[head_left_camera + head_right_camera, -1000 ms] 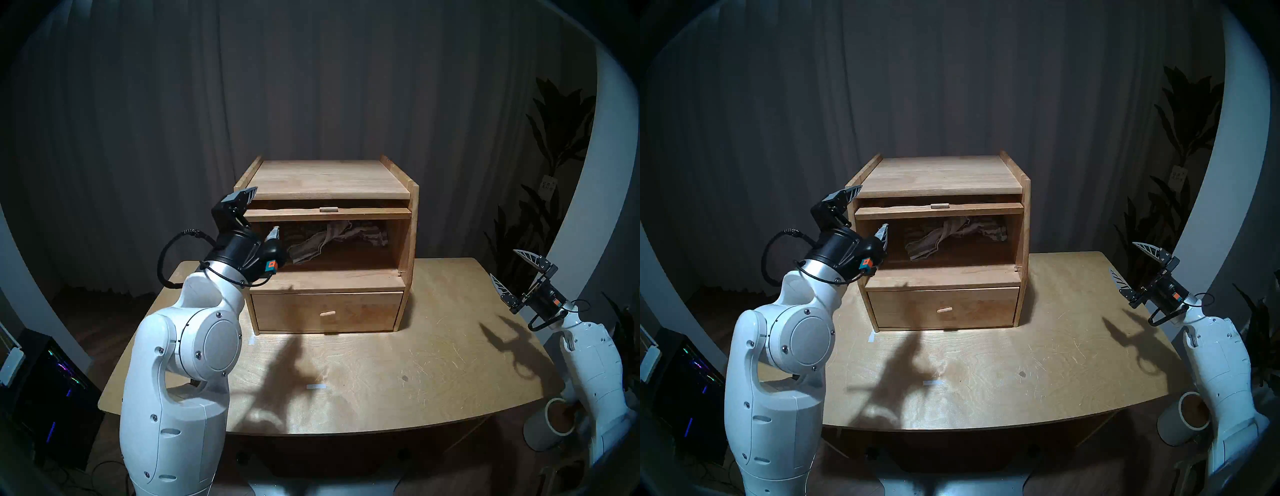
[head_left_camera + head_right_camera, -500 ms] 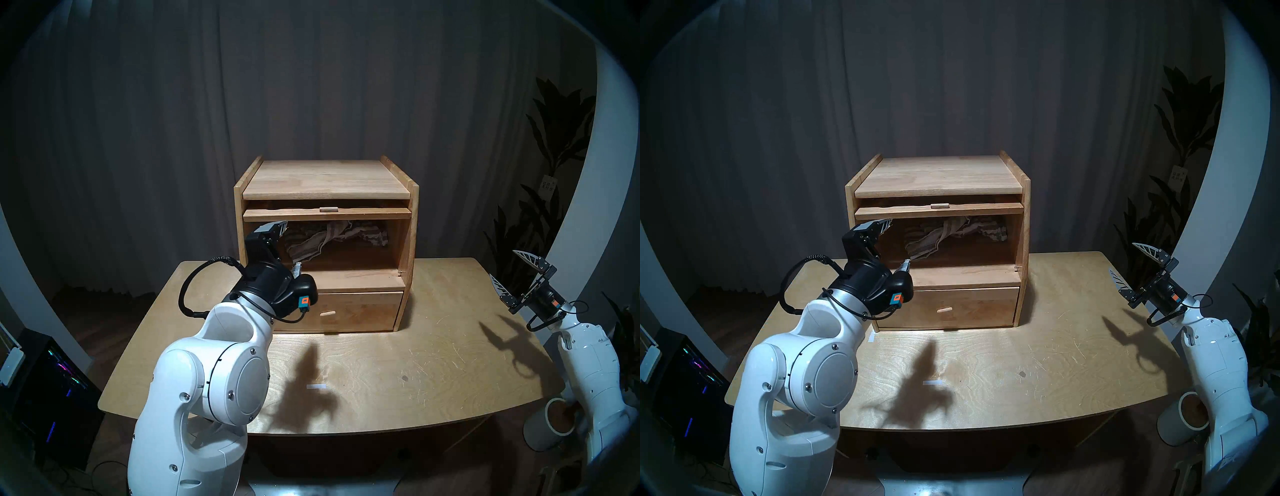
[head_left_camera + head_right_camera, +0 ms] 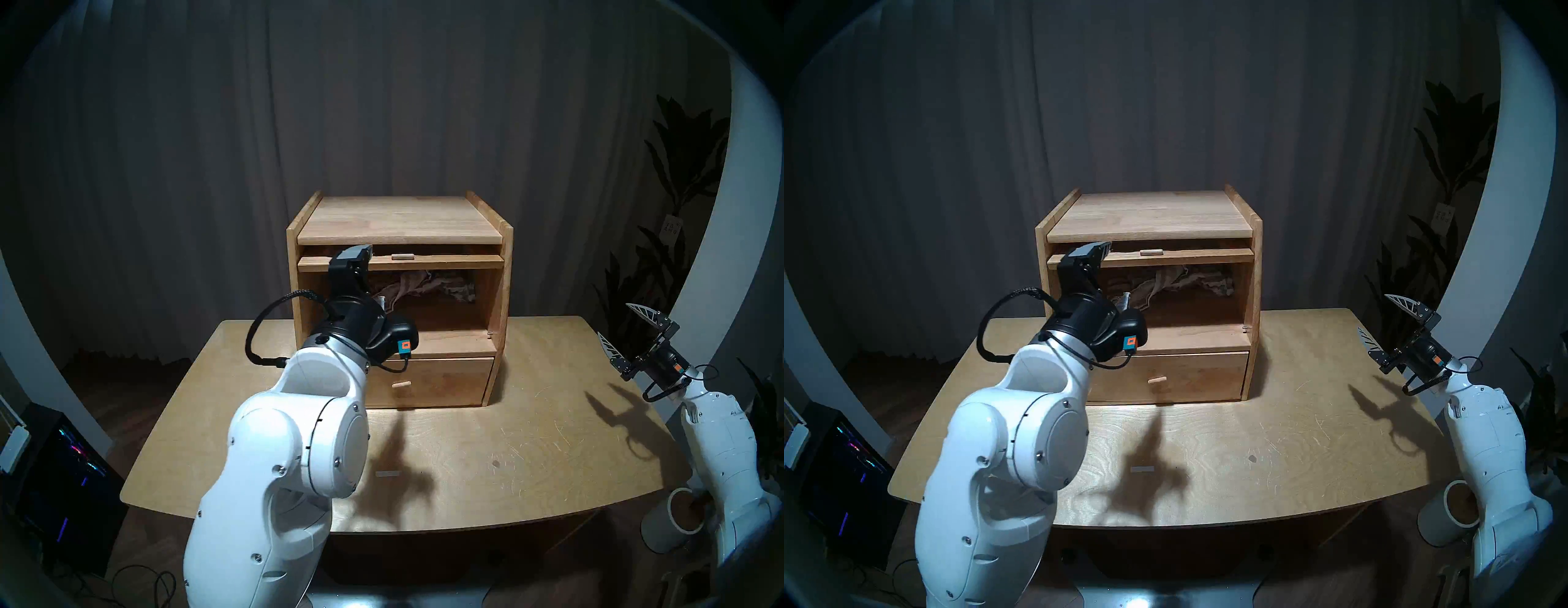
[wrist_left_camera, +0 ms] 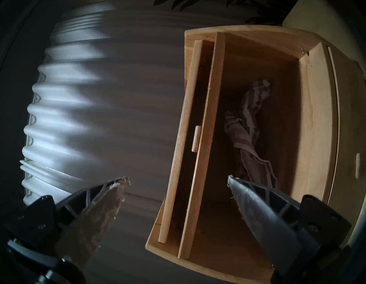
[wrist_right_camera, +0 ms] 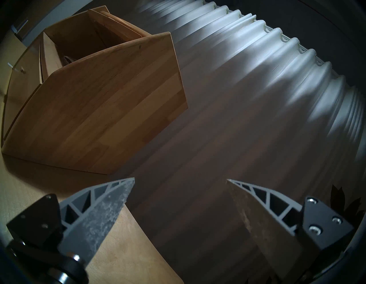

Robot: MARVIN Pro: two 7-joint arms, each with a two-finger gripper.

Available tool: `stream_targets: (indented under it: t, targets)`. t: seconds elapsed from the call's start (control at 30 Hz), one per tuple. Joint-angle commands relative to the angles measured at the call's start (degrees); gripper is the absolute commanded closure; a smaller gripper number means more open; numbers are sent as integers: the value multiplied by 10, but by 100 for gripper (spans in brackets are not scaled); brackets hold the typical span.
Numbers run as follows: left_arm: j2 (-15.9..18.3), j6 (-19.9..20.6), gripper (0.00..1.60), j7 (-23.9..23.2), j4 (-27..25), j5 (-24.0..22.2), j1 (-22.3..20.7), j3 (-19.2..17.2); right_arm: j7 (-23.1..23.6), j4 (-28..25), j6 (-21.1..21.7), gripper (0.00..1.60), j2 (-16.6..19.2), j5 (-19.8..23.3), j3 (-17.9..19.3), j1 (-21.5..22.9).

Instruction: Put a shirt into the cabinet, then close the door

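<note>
The light-wood cabinet [image 3: 399,216] [image 3: 1149,212] [image 5: 99,109] stands at the back of the table. Its door [image 3: 449,262] [image 3: 1191,255] [image 4: 208,138] lies flat under the top, only its front edge and peg handle [image 3: 402,256] [image 4: 197,138] showing. The striped shirt [image 3: 424,285] [image 3: 1178,278] [image 4: 249,129] lies crumpled inside the open compartment. My left gripper [image 3: 370,278] [image 3: 1117,271] [image 4: 178,180] is open and empty before the compartment's left part. Its upper finger is at the door's edge, left of the peg. My right gripper [image 3: 617,322] [image 3: 1374,314] [image 5: 180,179] hangs open and empty over the table's right edge.
The drawer [image 3: 441,382] under the compartment is shut. A white roll [image 3: 670,522] stands off the table [image 3: 509,446] at the front right. A plant [image 3: 679,170] is at the right, a dark curtain behind, a computer case [image 3: 63,475] at the lower left.
My left arm swung from the cabinet's left side to the front of the compartment, dipped, then rose to the door's edge. The right gripper shifted slightly. Both stayed open.
</note>
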Motion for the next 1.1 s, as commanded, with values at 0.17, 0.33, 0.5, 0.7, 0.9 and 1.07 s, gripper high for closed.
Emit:
stream_targets:
  t: [0.17, 0.33, 0.5, 0.7, 0.9, 1.07]
  targets:
    - [-33, 48, 0, 23, 77, 48, -94, 24, 9, 4, -3, 0, -1, 7, 1, 25]
    - [-49, 76, 0, 27, 119, 72, -123, 26, 15, 9, -3, 0, -3, 10, 1, 30]
    - [-64, 109, 0, 27, 161, 98, -147, 22, 23, 14, -3, 0, -4, 13, 1, 36]
    - [-71, 155, 0, 24, 199, 134, -158, 14, 36, 22, -3, 0, -7, 19, 2, 44]
    - [-58, 199, 0, 4, 201, 163, -133, 12, 55, 29, -3, 0, -9, 28, 5, 51]
    - [-31, 226, 0, -36, 166, 163, -92, 39, 67, 33, -3, 0, -11, 34, 7, 55]
